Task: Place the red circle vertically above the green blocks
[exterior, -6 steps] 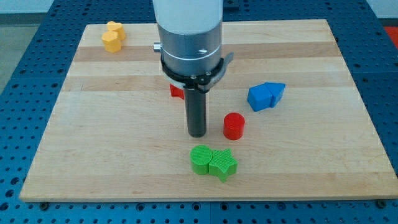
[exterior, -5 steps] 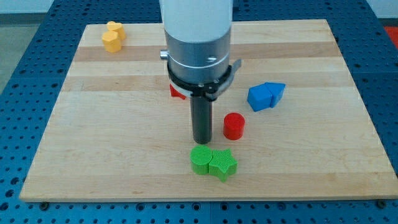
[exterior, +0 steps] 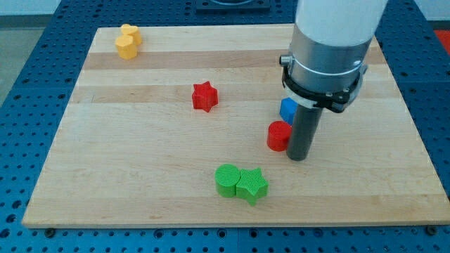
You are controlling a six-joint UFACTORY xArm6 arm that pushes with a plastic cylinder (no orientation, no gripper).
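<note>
The red circle [exterior: 278,135] stands right of the board's middle. My tip [exterior: 299,157] is down on the board just right of it, touching or nearly touching its right side. The green circle [exterior: 227,180] and the green star [exterior: 252,185] sit pressed together near the view's bottom, below and to the left of the red circle. The red circle is up and to the right of them, not straight above.
A red star [exterior: 204,96] lies left of centre. The blue blocks [exterior: 287,109] are mostly hidden behind my rod; only a blue edge shows. Yellow blocks [exterior: 128,41] sit at the top left corner of the wooden board [exterior: 105,176].
My arm has swung from the left of the red circle to its right side. The red circle has shifted a little to the right and up. The red star is now uncovered.
</note>
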